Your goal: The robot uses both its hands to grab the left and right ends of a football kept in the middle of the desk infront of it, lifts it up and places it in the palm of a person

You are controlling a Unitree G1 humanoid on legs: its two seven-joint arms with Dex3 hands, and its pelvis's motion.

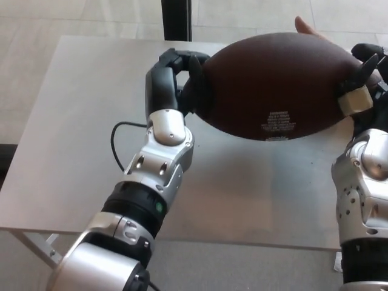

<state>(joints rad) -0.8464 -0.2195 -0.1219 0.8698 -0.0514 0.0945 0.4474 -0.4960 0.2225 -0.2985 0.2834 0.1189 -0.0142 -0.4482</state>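
brown football (276, 85) with white print, pale grey desk (73, 121).

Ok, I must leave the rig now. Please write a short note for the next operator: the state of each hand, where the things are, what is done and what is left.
Left hand: shut on the left end of the football.
Right hand: shut on the right end of the football.
Football: held between both hands, off the desk.
Person's hand: behind the ball, mostly hidden; only the thumb and the edge of the hand show above its top edge.
Done: grasp and lift.
Left: set the ball in the person's palm, then open both hands. Whether the ball already touches the palm cannot be seen.
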